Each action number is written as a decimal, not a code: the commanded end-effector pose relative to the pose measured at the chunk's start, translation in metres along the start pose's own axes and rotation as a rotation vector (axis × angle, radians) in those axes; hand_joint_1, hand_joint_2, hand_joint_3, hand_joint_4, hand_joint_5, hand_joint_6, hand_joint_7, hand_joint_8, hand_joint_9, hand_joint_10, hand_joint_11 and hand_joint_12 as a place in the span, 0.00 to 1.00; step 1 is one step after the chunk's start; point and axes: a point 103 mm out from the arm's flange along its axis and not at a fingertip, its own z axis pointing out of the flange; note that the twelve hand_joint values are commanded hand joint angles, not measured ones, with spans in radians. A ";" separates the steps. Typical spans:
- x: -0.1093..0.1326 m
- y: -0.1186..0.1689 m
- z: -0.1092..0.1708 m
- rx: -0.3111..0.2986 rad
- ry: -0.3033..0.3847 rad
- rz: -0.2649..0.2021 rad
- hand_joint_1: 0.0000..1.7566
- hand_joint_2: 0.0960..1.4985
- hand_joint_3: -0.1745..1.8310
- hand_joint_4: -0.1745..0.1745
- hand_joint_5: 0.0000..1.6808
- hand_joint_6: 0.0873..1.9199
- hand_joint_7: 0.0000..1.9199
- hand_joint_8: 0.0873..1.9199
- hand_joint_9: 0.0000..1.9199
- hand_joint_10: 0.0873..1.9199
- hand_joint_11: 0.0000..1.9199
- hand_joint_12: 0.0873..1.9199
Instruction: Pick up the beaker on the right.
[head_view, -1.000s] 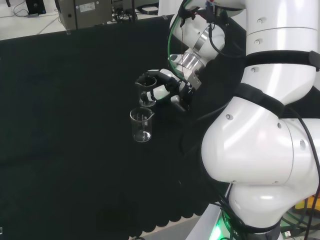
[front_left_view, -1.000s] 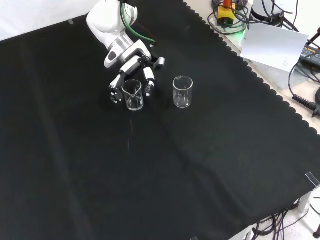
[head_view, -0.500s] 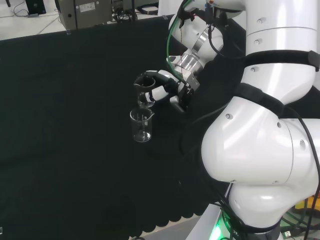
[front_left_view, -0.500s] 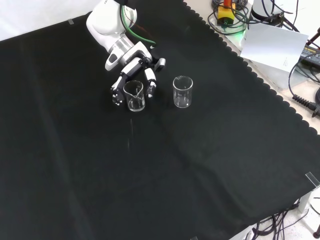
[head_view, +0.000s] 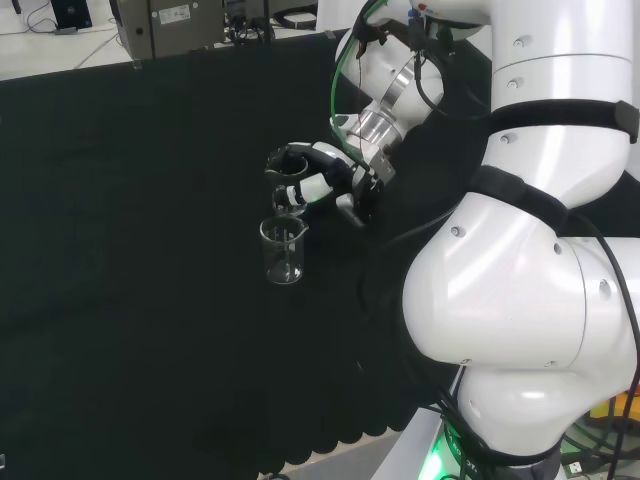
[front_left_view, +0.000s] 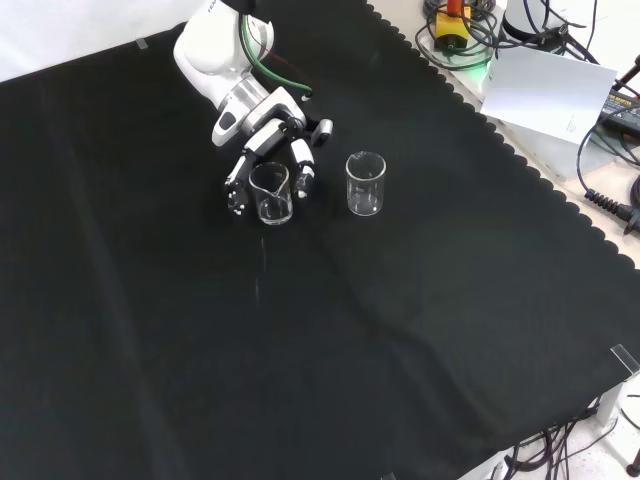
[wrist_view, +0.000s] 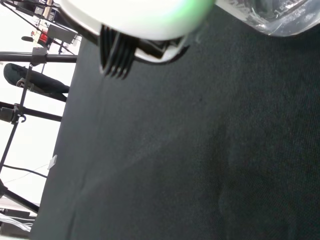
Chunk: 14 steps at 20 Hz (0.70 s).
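- Spreading under everything: black cloth (front_left_view: 420, 330), scalloped edge toward the front view's right.
- Curling fingers round one beaker (front_left_view: 271, 193): hand (front_left_view: 262, 135), likely gripping for the lift, toward the cloth's far edge.
- Standing free beside: second beaker (front_left_view: 365, 183), untouched.

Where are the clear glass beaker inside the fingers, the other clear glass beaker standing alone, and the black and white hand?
Held clear glass beaker (front_left_view: 272, 196), front view, its wall.
Free clear glass beaker (front_left_view: 365, 185), front view, its wall.
Black and white hand (front_left_view: 266, 130), front view, its back.
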 end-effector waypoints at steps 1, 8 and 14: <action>-0.001 0.001 0.002 -0.007 0.010 0.020 0.66 0.33 0.42 0.53 0.24 0.43 0.14 0.31 0.22 0.27 0.08 0.64; 0.000 0.005 0.003 -0.135 0.024 0.076 0.70 0.57 0.26 0.05 0.62 0.44 0.44 0.39 0.46 0.24 0.41 0.49; 0.010 0.004 -0.008 -0.222 0.018 0.052 0.80 0.62 0.09 0.15 0.73 0.34 0.67 0.27 0.72 0.02 0.57 0.39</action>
